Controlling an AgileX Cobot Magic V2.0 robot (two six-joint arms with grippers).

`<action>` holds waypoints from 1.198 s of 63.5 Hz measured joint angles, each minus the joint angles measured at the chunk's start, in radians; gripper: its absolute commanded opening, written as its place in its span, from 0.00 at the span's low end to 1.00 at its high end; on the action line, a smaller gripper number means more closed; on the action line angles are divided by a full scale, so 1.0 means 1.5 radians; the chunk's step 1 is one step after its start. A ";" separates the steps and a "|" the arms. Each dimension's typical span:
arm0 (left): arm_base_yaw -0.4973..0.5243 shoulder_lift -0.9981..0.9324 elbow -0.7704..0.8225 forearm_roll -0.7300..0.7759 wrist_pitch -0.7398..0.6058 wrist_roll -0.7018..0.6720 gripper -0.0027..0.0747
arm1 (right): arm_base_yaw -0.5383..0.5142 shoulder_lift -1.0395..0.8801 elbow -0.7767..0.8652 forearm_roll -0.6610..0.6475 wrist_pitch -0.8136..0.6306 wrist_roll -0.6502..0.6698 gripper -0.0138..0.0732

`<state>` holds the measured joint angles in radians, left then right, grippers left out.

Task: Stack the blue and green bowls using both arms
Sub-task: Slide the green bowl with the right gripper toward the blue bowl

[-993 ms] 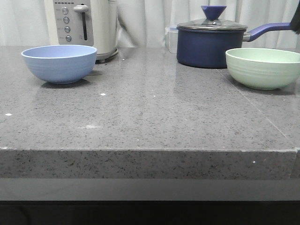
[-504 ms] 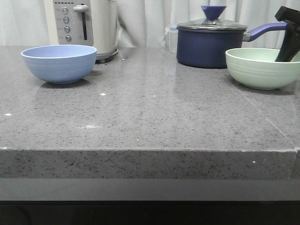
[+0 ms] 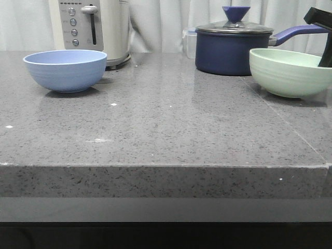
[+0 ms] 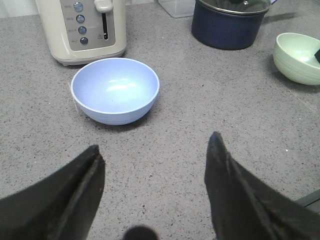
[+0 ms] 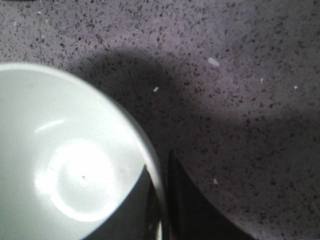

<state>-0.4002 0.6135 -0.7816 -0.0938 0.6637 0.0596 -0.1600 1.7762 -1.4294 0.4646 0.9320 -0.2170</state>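
**Right arm lifting green bowl by its rim; left arm waiting, open**

Far-left of desk: blue bowl upright on the grey top, just in front of the toaster, nothing touching it. Sits level, mouth up, so ready to receive or be dropped into another bowl.

Left gripper seen only in its wrist view: fingers spread wide, nothing between them, held back toward the near edge with the blue bowl ahead, left of the gap's centre. Judged a pre-grasp line-up, not a hold.

Centre of desk bare of task items. Far side, right of centre: navy saucepan with lid, handle pointing toward the right edge, behind the green bowl. Small clear box just beside it.

Far-right of desk: green bowl tipped, rim higher on the left, base appearing just off the surface. Right gripper straddling the wall, one finger inside, the other outside, closed onto the rim. Pinch on one side only explains the tilt.

Judgement: step in hand is carrying green bowl across; stacking not yet begun. Green being larger, blue into green looks the natural nesting. Risk: bowl pivoting in the rim pinch, or clipping the saucepan handle.
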 measured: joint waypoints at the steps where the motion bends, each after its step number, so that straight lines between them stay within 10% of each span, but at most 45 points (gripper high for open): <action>1: 0.000 0.000 0.000 0.000 0.000 0.000 0.60 | 0.000 0.000 0.000 -0.003 0.000 0.000 0.10; 49: 0.000 0.000 0.000 0.000 -0.003 0.000 0.60 | 0.338 0.084 -0.247 -0.148 0.067 0.086 0.10; 76: 0.000 0.000 0.000 0.000 -0.004 0.000 0.60 | 0.357 0.143 -0.276 -0.158 0.079 0.102 0.10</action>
<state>-0.4002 0.6135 -0.7816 -0.0938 0.6576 0.0596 0.3757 1.9900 -1.8438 0.2277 1.0508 -0.0646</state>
